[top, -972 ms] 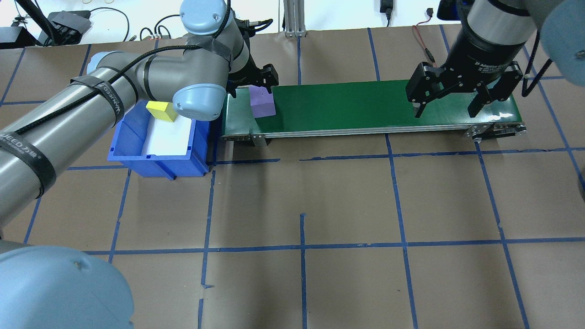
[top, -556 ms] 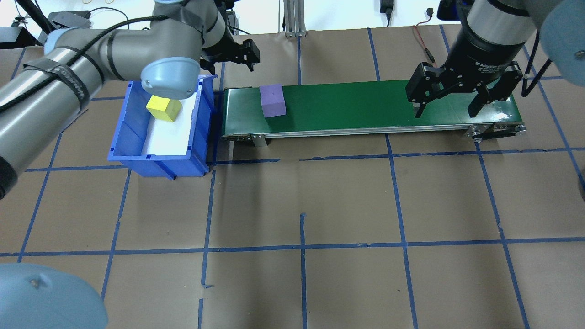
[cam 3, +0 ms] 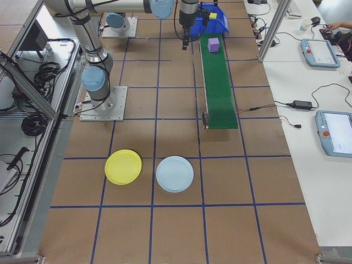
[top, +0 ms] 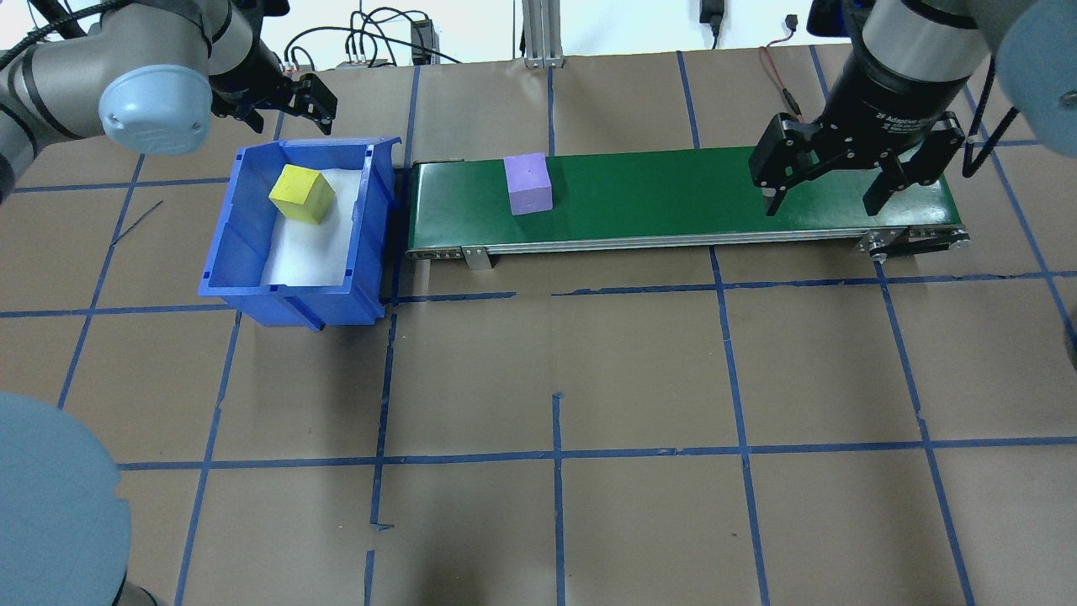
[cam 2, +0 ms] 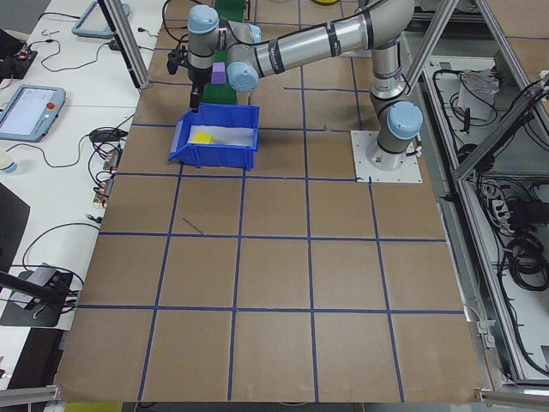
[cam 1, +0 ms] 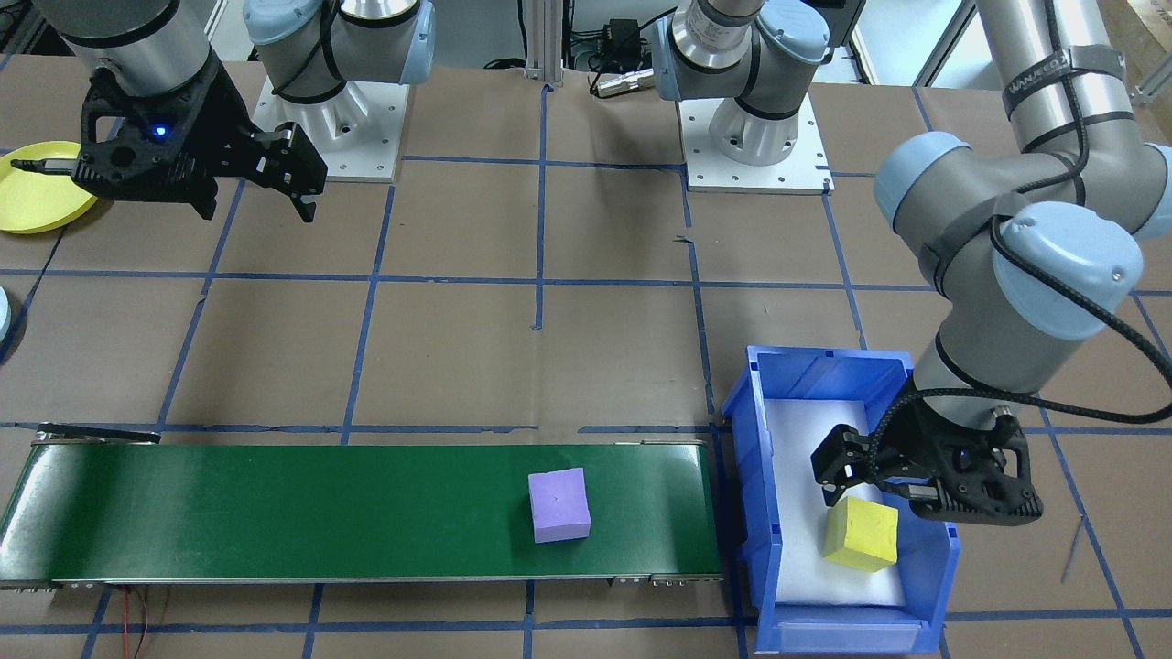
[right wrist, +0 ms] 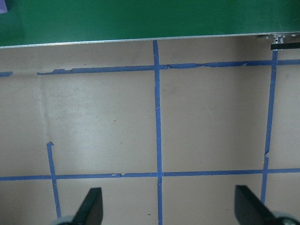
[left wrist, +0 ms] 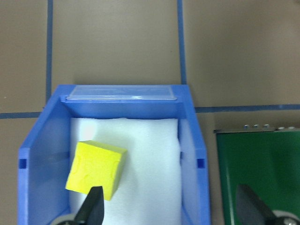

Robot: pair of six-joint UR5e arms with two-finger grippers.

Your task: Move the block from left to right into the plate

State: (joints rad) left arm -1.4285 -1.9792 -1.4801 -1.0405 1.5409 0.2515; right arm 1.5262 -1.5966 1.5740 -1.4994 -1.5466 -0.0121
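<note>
Progress early: purple block (top: 527, 184) sat on green belt (top: 673, 194), uncarried. My left claw (cam 1: 884, 476) spread empty over blue bin (top: 236, 278); right claw (top: 829, 189) spread, waiting at belt's end. Yellow plate (cam 3: 123, 166) held nothing.

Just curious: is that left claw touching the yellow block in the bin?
Apart. The left wrist view shows the open left gripper above the yellow block.

The left claw (top: 313, 105) has left the purple block (top: 527, 183), which rode rightward.
</note>
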